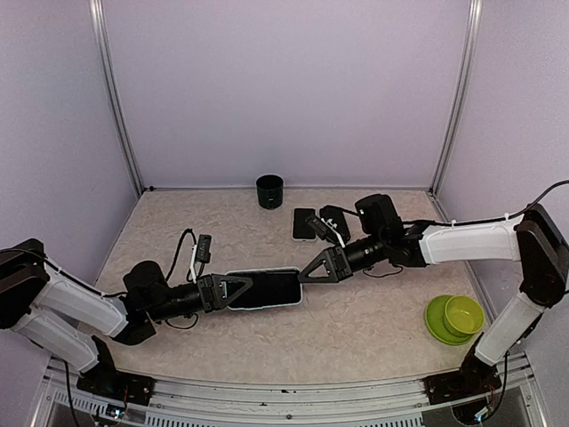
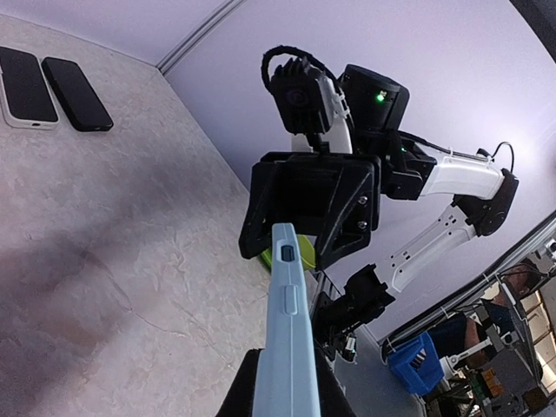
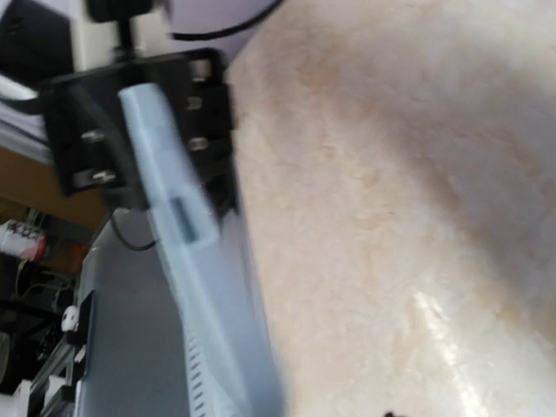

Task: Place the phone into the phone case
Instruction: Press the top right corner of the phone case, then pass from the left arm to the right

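Observation:
A light blue phone case (image 1: 263,290) hangs well above the table's middle, and a dark phone face fills it. My left gripper (image 1: 242,289) is shut on its left end. In the left wrist view the case (image 2: 287,347) runs edge-on between the black fingers. My right gripper (image 1: 305,274) is at the case's right end. In the left wrist view the right gripper (image 2: 300,248) straddles that far end with its jaws wider than the case. The right wrist view is blurred. It shows the case (image 3: 200,287) and the left gripper (image 3: 139,113) beyond, but not its own fingers.
Two more phones lie side by side at the back, one with a pale rim (image 1: 304,223) and one black (image 1: 334,222). A black cup (image 1: 269,190) stands by the rear wall. A green bowl on a green plate (image 1: 455,318) sits at the near right.

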Motion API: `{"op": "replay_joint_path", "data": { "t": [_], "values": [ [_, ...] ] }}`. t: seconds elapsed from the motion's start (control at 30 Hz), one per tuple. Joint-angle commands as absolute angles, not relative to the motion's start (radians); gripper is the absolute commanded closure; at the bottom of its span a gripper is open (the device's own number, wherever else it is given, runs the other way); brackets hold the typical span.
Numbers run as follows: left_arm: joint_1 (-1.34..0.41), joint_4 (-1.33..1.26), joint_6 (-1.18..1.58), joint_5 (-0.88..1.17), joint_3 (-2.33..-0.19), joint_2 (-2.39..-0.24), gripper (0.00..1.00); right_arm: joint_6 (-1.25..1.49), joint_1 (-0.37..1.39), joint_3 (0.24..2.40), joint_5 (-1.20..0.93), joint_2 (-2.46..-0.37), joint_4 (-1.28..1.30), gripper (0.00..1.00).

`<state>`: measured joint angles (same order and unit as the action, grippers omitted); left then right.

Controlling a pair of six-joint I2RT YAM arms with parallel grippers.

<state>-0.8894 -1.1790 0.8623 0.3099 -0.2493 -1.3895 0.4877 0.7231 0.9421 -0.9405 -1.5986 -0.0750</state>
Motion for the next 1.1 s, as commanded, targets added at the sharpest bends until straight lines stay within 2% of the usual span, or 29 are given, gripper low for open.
{"op": "replay_joint_path", "data": {
  "t": [0.0, 0.1, 0.17, 0.27, 0.37, 0.53, 0.67, 0.8, 0.9, 1.07],
  "values": [
    [-0.901, -1.297, 0.868, 0.330, -0.258, -1.393, 1.00, 0.499, 0.713, 0.983, -0.888, -1.636, -0.090, 0.50],
    [-0.903, -1.296, 0.868, 0.324, -0.254, -1.391, 1.00, 0.496, 0.714, 0.991, -0.868, -1.645, -0.089, 0.52],
    [-0.905, -1.296, 0.867, 0.319, -0.252, -1.394, 1.00, 0.493, 0.714, 0.996, -0.871, -1.652, -0.089, 0.58],
    [-0.905, -1.297, 0.871, 0.308, -0.249, -1.403, 1.00, 0.487, 0.715, 1.003, -0.908, -1.669, -0.087, 0.81],
    [-0.905, -1.297, 0.870, 0.309, -0.249, -1.415, 1.00, 0.475, 0.706, 0.985, -0.966, -1.664, -0.096, 0.94],
    [-0.904, -1.301, 0.867, 0.317, -0.244, -1.415, 1.00, 0.497, 0.671, 0.909, -1.117, -1.631, -0.183, 0.99],
    [-0.904, -1.295, 0.861, 0.317, -0.244, -1.404, 1.00, 0.512, 0.648, 0.866, -1.171, -1.590, -0.239, 0.98],
    [-0.904, -1.278, 0.856, 0.320, -0.253, -1.401, 1.00, 0.500, 0.631, 0.865, -1.169, -1.560, -0.217, 0.90],
    [-0.904, -1.255, 0.856, 0.322, -0.264, -1.403, 1.00, 0.405, 0.633, 0.895, -1.080, -1.528, -0.087, 0.69],
    [-0.905, -1.201, 0.860, 0.332, -0.290, -1.412, 1.00, 0.232, 0.662, 0.894, -0.845, -1.403, 0.035, 0.48]
  ]
}}
